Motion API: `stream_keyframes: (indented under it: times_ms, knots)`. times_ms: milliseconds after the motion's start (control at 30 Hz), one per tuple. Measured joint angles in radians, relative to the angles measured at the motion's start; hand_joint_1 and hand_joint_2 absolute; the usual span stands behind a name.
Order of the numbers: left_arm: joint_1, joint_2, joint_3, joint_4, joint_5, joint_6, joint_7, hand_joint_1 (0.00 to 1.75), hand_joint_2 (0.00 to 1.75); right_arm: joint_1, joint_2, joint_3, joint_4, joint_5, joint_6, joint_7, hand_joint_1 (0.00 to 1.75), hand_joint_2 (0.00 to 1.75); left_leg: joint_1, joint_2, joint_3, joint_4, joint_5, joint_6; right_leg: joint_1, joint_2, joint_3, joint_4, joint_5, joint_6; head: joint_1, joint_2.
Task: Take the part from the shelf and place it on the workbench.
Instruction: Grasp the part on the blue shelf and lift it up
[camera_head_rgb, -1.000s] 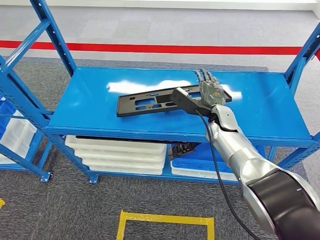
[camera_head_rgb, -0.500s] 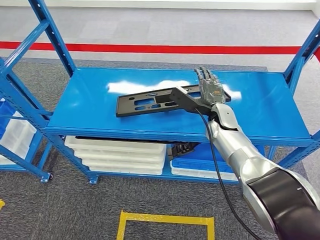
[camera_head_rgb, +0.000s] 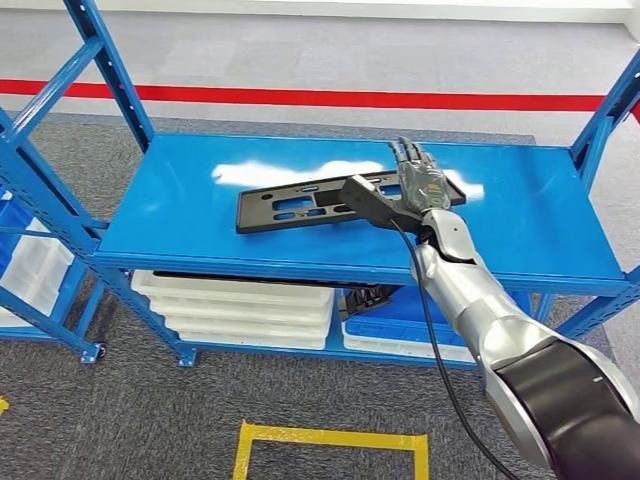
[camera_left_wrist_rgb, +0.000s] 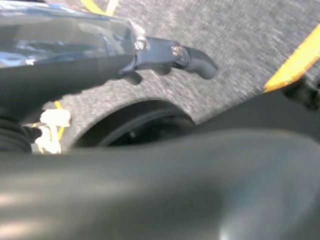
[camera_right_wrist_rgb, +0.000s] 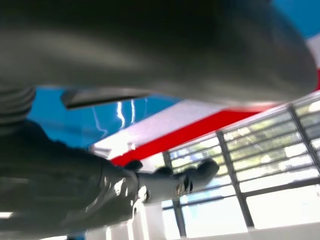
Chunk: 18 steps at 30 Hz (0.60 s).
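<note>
Head view is looking down on the blue shelf (camera_head_rgb: 189, 200), the largest thing here, whose flat upper deck is carrying the task's thing at a height the arm can reach without stooping. Below that deck white trays (camera_head_rgb: 234, 310) are lying stacked on the lower level, well apart from the work.

Next in size, the right arm (camera_head_rgb: 483, 320) is reaching in from the lower right, stretched forward over the shelf's front edge so that its hand arrives at the near end of the part. A black cable (camera_head_rgb: 434, 345) is hanging along the arm.

The part (camera_head_rgb: 302, 203), a long flat black plate with cut-out slots, is lying across the middle of the deck, roughly parallel to the front edge; its right end is running under the hand, which is probably why the arm is coming in from that side.

The right hand (camera_head_rgb: 419, 180) is resting over that end with its fingers extended forward and only slightly apart; whether they are actually gripping the plate I cannot tell. I judge the grasp is not yet secure and the lift not begun.

The left hand (camera_left_wrist_rgb: 181, 56), smallest here, is hanging over grey carpet, fingers loosely curled, holding nothing.
</note>
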Motion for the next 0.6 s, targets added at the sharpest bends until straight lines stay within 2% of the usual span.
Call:
stream_keyframes:
  times_ms: [67, 100, 133, 200, 233, 267, 300, 333, 400, 433, 467, 533, 600]
  knots:
    - [0.002, 0.0, 0.0, 0.0, 0.0, 0.0, 0.0, 0.0, 0.0, 0.001, 0.0, 0.0, 0.0, -0.001, 0.0, 0.0, 0.0, 0.0, 0.002, 0.0, -0.002, 0.004, -0.006, -0.004, -0.003, 0.001, -0.001, 0.001, 0.001, -0.01, 0.0, 0.0]
    - [0.001, 0.001, 0.0, 0.0, 0.0, 0.0, 0.0, 0.0, 0.0, 0.0, 0.0, 0.0, -0.001, -0.001, 0.0, 0.0, 0.0, 0.0, 0.003, 0.0, -0.007, 0.02, -0.019, -0.009, -0.006, 0.0, 0.0, 0.001, 0.002, -0.014, -0.001, 0.0]
    - [0.001, 0.001, 0.0, 0.0, 0.0, 0.0, 0.0, 0.0, 0.0, 0.0, 0.001, 0.0, -0.001, -0.001, 0.0, 0.0, 0.0, 0.0, 0.006, -0.001, -0.022, 0.055, -0.042, -0.016, -0.008, -0.001, 0.0, 0.0, 0.003, -0.017, -0.001, 0.0]
    - [0.0, 0.001, 0.0, 0.0, 0.0, 0.0, 0.0, 0.0, 0.0, 0.0, 0.002, 0.0, -0.001, -0.001, 0.0, 0.0, 0.0, 0.0, 0.012, -0.001, -0.078, 0.18, -0.103, -0.029, -0.009, -0.003, 0.001, 0.0, 0.002, -0.021, -0.001, 0.0]
    - [0.001, 0.001, 0.0, 0.0, 0.0, 0.0, 0.0, 0.0, 0.0, 0.001, 0.002, 0.0, -0.001, -0.001, 0.0, 0.0, 0.0, 0.0, 0.015, -0.001, -0.107, 0.241, -0.125, -0.033, -0.009, -0.003, 0.001, 0.0, 0.002, -0.021, -0.001, 0.0]
    - [0.002, 0.001, 0.0, 0.0, 0.0, 0.0, 0.0, 0.0, 0.0, 0.001, 0.002, 0.0, -0.001, -0.001, 0.0, 0.0, 0.0, 0.0, 0.016, 0.0, -0.125, 0.276, -0.13, -0.034, -0.009, -0.003, 0.001, 0.0, 0.001, -0.022, -0.001, 0.0]
    - [0.003, 0.001, 0.0, 0.0, 0.0, 0.0, 0.0, 0.0, 0.0, 0.001, 0.002, 0.0, -0.001, -0.001, 0.0, 0.0, 0.0, 0.0, 0.016, -0.001, -0.126, 0.273, -0.115, -0.032, -0.008, -0.003, 0.002, 0.0, 0.001, -0.022, -0.001, 0.0]
    - [0.003, 0.001, 0.0, 0.0, 0.0, 0.0, 0.0, 0.0, 0.0, 0.001, 0.002, 0.0, -0.001, -0.001, 0.0, 0.0, 0.0, 0.0, 0.016, -0.001, -0.107, 0.228, -0.082, -0.028, -0.008, -0.003, 0.004, 0.0, 0.0, -0.022, -0.001, 0.0]
    - [0.002, 0.001, 0.0, 0.0, 0.0, 0.0, 0.0, 0.0, 0.0, -0.002, 0.002, 0.0, -0.002, -0.001, 0.0, 0.0, 0.0, 0.0, 0.012, -0.002, -0.048, 0.094, -0.011, -0.015, -0.007, -0.001, 0.007, -0.001, -0.002, -0.021, -0.001, 0.0]
    - [0.001, 0.001, 0.0, 0.0, 0.0, 0.0, 0.0, 0.0, 0.0, -0.003, 0.003, 0.0, -0.002, -0.001, 0.0, 0.0, 0.0, 0.0, 0.009, -0.002, -0.026, 0.043, 0.009, -0.009, -0.006, 0.0, 0.007, -0.001, -0.003, -0.019, -0.001, 0.0]
    - [0.001, 0.001, 0.0, 0.0, 0.0, 0.0, 0.0, 0.0, 0.0, -0.003, 0.003, 0.0, -0.003, -0.001, 0.0, 0.0, 0.0, 0.0, 0.005, -0.003, -0.015, 0.017, 0.014, -0.004, -0.006, 0.0, 0.005, -0.001, -0.004, -0.016, -0.001, 0.0]
    - [0.0, 0.002, 0.0, 0.0, 0.0, 0.0, 0.0, 0.0, 0.0, -0.003, 0.003, -0.001, -0.003, -0.001, -0.001, 0.0, 0.0, 0.0, 0.002, -0.003, -0.012, 0.005, 0.008, 0.003, -0.006, -0.001, 0.003, -0.004, -0.003, -0.006, -0.001, 0.0]
    - [0.0, 0.002, 0.0, 0.0, 0.0, 0.001, 0.001, 0.0, 0.0, -0.003, 0.002, -0.001, -0.003, -0.001, -0.001, 0.0, 0.0, 0.0, 0.006, -0.002, -0.006, -0.008, 0.01, 0.009, -0.006, -0.002, 0.001, 0.005, -0.014, 0.003, -0.001, 0.0]
